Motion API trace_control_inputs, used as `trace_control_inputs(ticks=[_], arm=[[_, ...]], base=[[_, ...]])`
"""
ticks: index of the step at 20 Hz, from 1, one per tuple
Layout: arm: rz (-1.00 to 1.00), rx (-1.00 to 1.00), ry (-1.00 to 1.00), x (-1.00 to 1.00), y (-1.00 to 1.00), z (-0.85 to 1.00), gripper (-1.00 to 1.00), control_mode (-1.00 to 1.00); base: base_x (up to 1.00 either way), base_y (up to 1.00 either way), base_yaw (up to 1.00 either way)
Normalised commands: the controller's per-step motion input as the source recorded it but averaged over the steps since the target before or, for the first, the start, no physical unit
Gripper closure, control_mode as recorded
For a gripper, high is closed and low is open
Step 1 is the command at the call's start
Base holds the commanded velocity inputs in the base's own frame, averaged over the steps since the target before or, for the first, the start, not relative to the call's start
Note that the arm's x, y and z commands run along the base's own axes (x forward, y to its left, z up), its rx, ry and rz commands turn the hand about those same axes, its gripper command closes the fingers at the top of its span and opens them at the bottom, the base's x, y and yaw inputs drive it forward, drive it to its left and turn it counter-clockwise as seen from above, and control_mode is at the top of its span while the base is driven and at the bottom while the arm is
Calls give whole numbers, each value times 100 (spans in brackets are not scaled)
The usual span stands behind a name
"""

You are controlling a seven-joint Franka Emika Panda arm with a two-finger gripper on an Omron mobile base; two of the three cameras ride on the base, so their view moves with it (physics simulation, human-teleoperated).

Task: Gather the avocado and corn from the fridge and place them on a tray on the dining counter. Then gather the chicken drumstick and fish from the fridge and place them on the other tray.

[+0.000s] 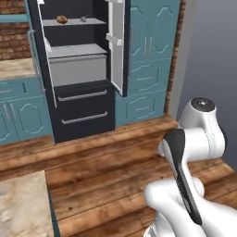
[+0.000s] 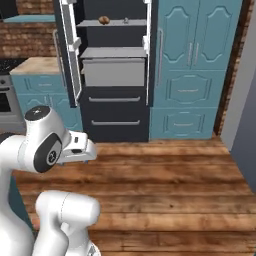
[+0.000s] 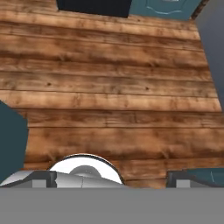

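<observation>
— The jaws stood wide apart, empty, pointed down at the floor (image 3: 109, 87). Where was the food?

— Up on the fridge (image 1: 78, 69) shelf, doors open: the drumstick (image 1: 61, 19), and the fish (image 1: 84, 19) just beside it. From that far back, I reckoned a hasty reach could clip a door (image 1: 118, 44) or knock the fish off.
</observation>
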Motion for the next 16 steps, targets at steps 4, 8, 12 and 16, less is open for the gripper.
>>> trace_control_inputs(ticks=[4,8,12,16], arm=[[0,0,0,0,0,0,-100,100],[0,0,0,0,0,0,-100,100],[0,0,0,0,0,0,-100,100],[0,0,0,0,0,0,-100,100]], base=[[100,-23,12],[100,-2,3],[100,0,4],[100,2,4]])
